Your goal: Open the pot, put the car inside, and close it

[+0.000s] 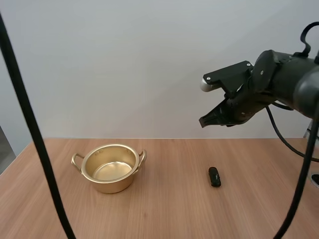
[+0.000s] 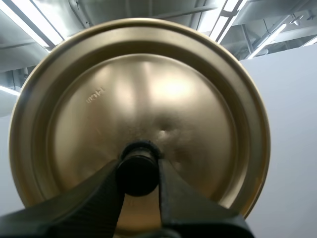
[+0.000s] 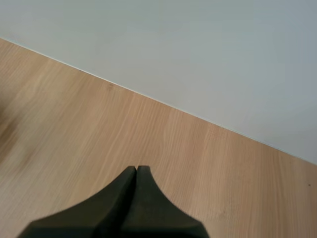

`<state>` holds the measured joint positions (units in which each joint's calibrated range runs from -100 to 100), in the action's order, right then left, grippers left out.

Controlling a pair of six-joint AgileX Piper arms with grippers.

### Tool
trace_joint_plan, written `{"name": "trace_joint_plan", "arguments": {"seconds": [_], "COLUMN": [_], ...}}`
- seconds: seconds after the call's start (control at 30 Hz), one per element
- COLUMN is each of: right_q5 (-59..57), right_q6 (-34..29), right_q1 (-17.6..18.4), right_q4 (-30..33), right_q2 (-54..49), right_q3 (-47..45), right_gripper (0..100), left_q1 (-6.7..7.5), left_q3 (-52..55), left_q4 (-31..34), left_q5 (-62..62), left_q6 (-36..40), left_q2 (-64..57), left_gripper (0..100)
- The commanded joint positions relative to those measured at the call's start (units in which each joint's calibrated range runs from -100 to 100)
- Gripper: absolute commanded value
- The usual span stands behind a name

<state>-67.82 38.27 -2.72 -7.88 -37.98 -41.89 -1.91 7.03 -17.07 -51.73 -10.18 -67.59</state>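
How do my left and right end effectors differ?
The left end effector pinches the gold lid's black knob; the right end effector is shut on nothing, fingers together as one wedge. The left carries the lid; the right hangs over the wooden table. Both have black fingers.

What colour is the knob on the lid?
The knob is black; the lid is gold. The left wrist view shows it best.
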Motion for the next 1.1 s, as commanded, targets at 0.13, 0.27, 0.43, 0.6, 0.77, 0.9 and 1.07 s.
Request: {"name": "trace_joint_plan", "arguments": {"seconds": [0.13, 0.27, 0.43, 0.6, 0.77, 0.9, 1.07], "right_q5": [-3.62, -3.44, -3.47, -2.7, -2.89, -2.89, -3.09], "right_q6": [-0.04, -0.15, -1.6, -2.86, -2.86, -2.86, -2.86], "right_q1": [0.01, 0.01, 0.01, 0.01, 0.01, 0.01, 0.01], "right_q4": [0.1, 0.1, 0.31, 1.86, 1.86, 1.86, 0.99], "right_q2": [24.8, 26.12, 26.12, 26.01, 26.01, 26.01, 26.01], "right_q3": [0.07, 0.07, 1.5, 1.5, 1.5, 1.5, 1.5], "right_gripper": [0, 0, 53, 100, 100, 100, 100], "left_q1": [-0.02, -0.02, -0.02, -0.02, -0.02, -0.02, -0.02], "left_q3": [-0.04, -0.04, -0.04, -0.04, -0.04, -0.04, -0.04], "left_q4": [1.16, 1.19, 1.19, 1.19, 1.19, 1.19, 1.19], "left_q5": [0.01, 0.01, -0.63, -2.16, -2.71, -3.42, -3.42], "left_q6": [0.01, -0.46, -0.7, -0.7, -0.7, -0.7, -0.7], "left_q2": [0.28, 0.27, 0.27, 0.27, 0.27, 0.27, 0.27], "left_gripper": [0, 0, 0, 0, 0, 0, 0]}}
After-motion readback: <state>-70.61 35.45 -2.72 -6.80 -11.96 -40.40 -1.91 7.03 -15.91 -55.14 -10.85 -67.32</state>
